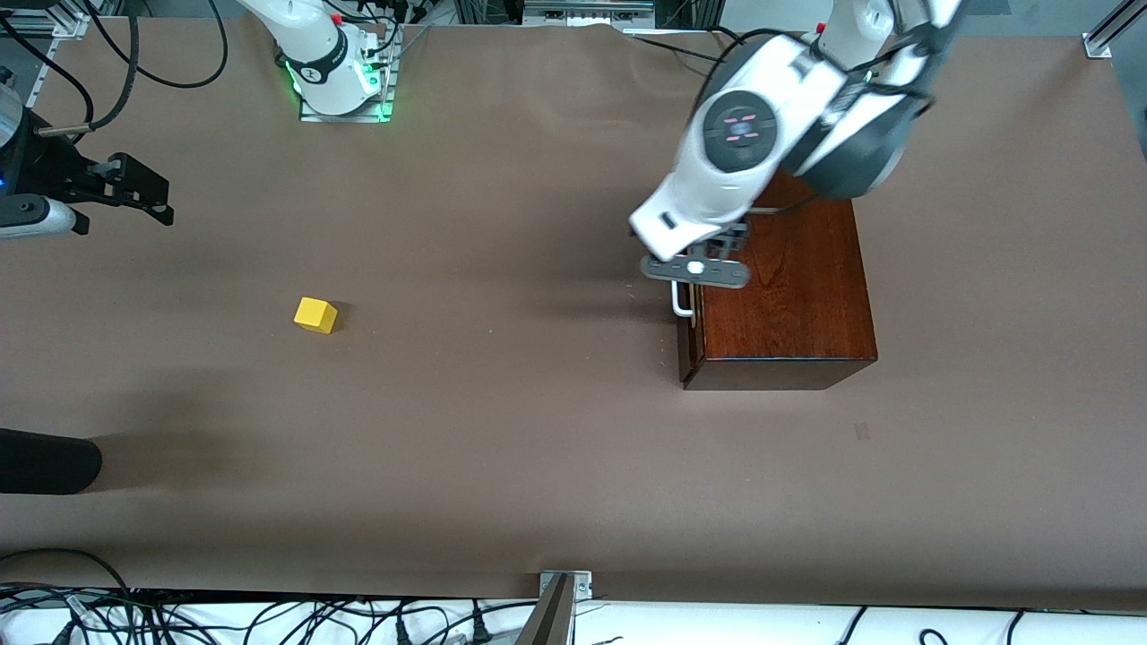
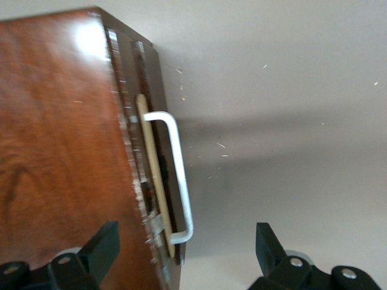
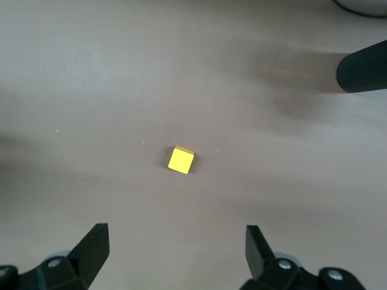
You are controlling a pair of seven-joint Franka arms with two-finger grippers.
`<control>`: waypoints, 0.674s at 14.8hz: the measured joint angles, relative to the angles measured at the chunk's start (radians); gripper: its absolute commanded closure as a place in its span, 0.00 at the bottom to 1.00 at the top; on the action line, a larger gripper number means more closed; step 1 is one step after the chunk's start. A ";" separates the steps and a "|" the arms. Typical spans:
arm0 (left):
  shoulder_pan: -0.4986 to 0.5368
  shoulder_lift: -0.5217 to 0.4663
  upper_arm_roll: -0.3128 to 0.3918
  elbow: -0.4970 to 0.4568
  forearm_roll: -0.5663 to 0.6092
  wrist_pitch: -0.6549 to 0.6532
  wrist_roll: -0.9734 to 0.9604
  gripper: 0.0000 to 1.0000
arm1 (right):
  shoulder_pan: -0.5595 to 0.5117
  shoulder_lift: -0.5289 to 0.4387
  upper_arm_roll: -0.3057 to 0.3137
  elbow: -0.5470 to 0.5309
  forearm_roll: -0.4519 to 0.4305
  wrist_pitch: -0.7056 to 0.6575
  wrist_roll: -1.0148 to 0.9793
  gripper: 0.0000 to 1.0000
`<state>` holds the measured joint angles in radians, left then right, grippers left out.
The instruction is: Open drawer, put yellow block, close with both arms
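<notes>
- Mahogany box point(image 1: 789, 296) sits on the brown table point(image 1: 502, 448) toward the left arm's end; I see its drawer point(image 2: 158, 181) only barely out, a sliver of pale wood showing at the front.
- My left gripper point(image 2: 184, 254) hangs over the box's front edge, jaws spread wide, with the white handle point(image 2: 175, 175) still below and ahead of the fingers, not touched.
- Yellow block point(image 1: 315, 314) lies on the bare table toward the right arm's end, well apart from the box.
- My right gripper point(image 3: 175, 257) hovers above the table with fingers wide apart and nothing held; its wrist view shows the block below, between the fingertips.
</notes>
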<state>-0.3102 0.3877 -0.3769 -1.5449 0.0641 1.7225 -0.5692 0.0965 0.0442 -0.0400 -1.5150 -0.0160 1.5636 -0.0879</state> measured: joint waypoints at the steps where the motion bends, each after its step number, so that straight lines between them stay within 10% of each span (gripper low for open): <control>1: -0.025 0.023 -0.001 0.000 0.048 0.005 -0.019 0.00 | 0.000 0.000 0.000 0.000 0.000 0.000 0.000 0.00; 10: -0.091 0.135 -0.001 -0.103 0.253 0.123 -0.174 0.00 | 0.000 0.000 0.000 0.000 0.000 0.017 0.000 0.00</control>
<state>-0.4008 0.5228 -0.3778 -1.6482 0.3172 1.8455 -0.7430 0.0965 0.0443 -0.0400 -1.5149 -0.0160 1.5806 -0.0879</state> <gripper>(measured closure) 0.000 0.000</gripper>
